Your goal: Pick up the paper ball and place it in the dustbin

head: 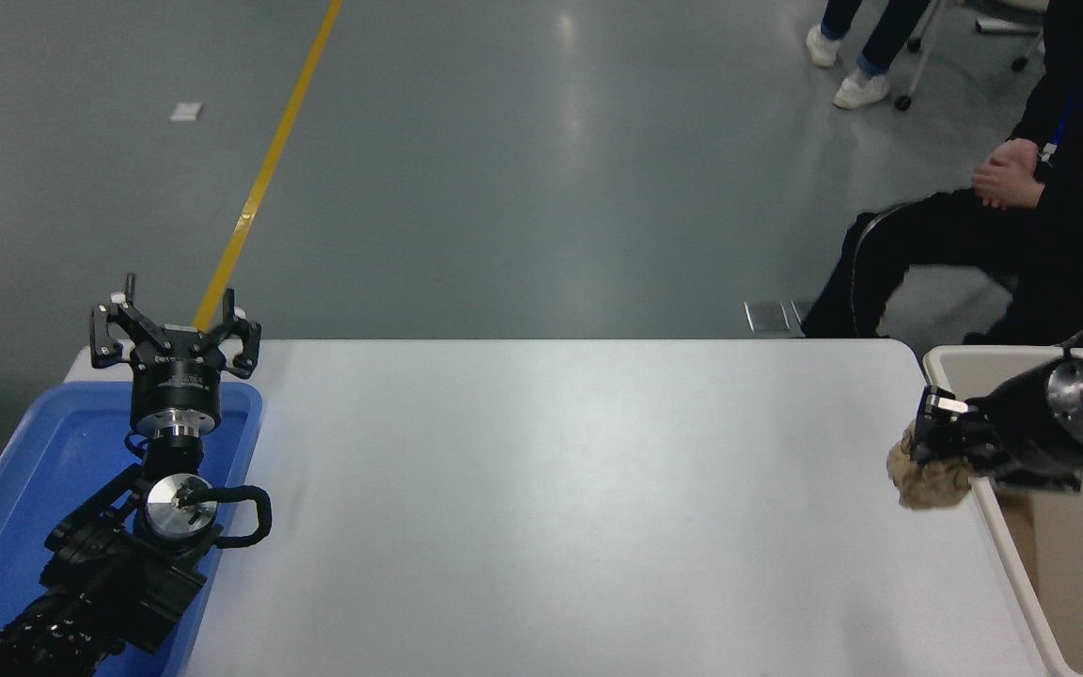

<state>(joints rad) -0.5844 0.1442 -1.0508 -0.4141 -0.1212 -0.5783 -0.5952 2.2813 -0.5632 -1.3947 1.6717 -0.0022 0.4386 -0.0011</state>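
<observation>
Your right gripper [929, 453] is coming in from the right edge, its arm lying across the cream-beige dustbin [1000, 512] and pointing left. Its fingers are pinching the paper ball [927, 481], a crumpled tan wad that is hanging clear of the white table [541, 489], just left of the dustbin's near-left rim and not over the opening. Motion blur is softening the ball's outline.

Your left gripper [175, 331] is sitting parked at the lower left, above the far end of the blue tray [24, 470], fingers spread wide and holding nothing.

Beyond the table's far right corner a person in dark clothes [1049, 235] is sitting with hands clasped. Farther back, another person's feet in white shoes [847, 70] are showing at the top edge. A yellow floor line [264, 169] is running diagonally across the grey floor.
</observation>
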